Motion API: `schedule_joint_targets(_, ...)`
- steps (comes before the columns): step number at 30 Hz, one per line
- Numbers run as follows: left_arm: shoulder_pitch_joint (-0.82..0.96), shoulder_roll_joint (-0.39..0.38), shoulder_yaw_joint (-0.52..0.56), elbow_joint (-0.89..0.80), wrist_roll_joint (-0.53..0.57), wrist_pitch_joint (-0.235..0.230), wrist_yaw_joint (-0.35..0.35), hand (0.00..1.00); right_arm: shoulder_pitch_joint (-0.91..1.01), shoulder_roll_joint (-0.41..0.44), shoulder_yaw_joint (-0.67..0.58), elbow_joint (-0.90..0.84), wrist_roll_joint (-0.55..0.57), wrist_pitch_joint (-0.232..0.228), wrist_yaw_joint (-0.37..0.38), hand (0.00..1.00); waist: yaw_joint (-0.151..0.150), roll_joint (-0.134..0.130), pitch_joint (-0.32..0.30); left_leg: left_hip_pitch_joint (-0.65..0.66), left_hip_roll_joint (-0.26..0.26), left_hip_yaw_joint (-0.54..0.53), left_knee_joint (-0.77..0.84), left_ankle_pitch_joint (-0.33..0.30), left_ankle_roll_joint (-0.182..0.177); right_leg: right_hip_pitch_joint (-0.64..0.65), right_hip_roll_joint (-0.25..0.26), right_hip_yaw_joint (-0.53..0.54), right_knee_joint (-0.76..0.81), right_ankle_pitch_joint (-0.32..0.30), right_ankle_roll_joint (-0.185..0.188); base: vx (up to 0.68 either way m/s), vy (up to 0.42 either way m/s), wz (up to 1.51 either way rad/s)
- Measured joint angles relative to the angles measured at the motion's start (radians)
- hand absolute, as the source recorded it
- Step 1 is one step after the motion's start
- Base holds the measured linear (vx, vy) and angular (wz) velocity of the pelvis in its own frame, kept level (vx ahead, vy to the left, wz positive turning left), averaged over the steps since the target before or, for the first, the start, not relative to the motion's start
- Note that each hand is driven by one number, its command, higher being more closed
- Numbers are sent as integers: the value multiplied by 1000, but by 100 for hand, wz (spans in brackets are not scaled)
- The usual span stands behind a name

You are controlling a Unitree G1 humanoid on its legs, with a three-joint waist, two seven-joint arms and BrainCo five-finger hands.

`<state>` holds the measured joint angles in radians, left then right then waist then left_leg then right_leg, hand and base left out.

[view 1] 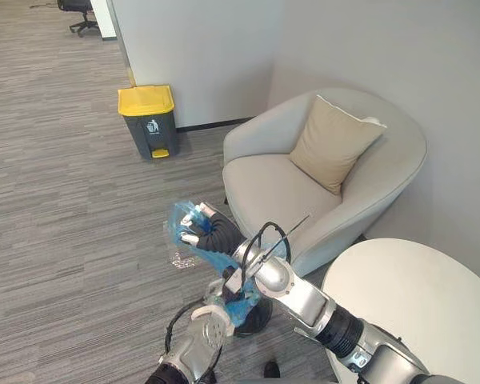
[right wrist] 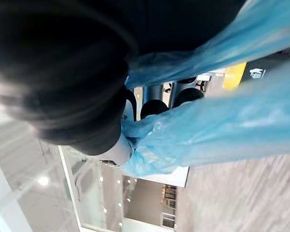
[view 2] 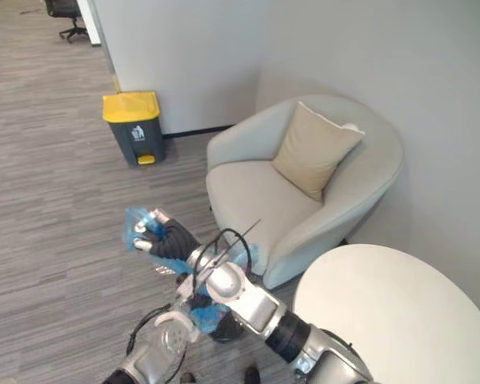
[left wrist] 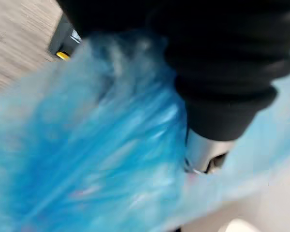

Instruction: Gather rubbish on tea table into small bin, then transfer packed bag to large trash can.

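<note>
Step 2 — the bag hangs over the floor, its top clenched in the right hand. The left hand is beneath it, grip unclear. Next — carry it to the can, well apart.

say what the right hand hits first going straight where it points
Likely something far across the room: the right hand, gripping the blue bag, points slightly upward, to the left of the yellow-lidded bin, though depth is unclear.
</note>
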<state>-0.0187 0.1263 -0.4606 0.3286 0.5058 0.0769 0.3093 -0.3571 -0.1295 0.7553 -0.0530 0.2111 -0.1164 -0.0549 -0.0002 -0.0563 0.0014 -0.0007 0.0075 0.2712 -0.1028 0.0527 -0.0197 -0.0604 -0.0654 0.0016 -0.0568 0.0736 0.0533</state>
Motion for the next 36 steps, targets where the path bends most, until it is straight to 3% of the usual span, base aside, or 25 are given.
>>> schedule_joint_targets(11, 1, 1, 93, -76, -116, 8, 21, 100, 127, -17, -57, 35, 22, 2, 53, 100, -6, 0, 0, 0, -2, 1, 0, 2, 3, 3, -1, 1, 0, -1, 2, 0, 0, 0)
schedule_joint_targets(12, 2, 0, 98, -82, -117, 8, 21, 100, 145, -25, -73, 35, -2, 3, 56, 0, -6, 0, 0, 0, -2, 0, 0, 4, 6, 5, -1, 1, 0, -1, 2, 0, 0, 0)
schedule_joint_targets(17, 27, -1, 137, -96, -145, 8, 21, 100, 183, -47, -138, 51, -106, 4, 52, 0, -11, 0, 0, 0, -2, 0, 0, 4, 7, 5, -2, 1, 0, -1, 2, 0, 0, 0)
schedule_joint_targets(23, 72, -1, 178, -122, -181, 7, 20, 100, 182, -130, -180, 71, -298, 6, 22, 0, -11, 1, 0, 1, -2, -3, -1, 4, 7, 7, -2, -2, 0, -1, 2, 0, 0, 0)
schedule_joint_targets(30, 106, 15, 232, -123, -226, -1, 19, 100, 182, -289, -271, 66, -529, 2, -53, 0, -9, 5, -1, 1, -3, -7, 0, 4, 7, 8, -3, -7, 0, -1, 2, 0, 0, 0)
schedule_joint_targets(36, 158, 13, 259, -123, -256, -3, 18, 100, 231, -335, -353, 53, -628, -1, -102, 0, -8, 30, -1, 1, -3, -12, -1, 3, 5, 7, -4, -13, -1, -3, 3, 0, 0, 1)
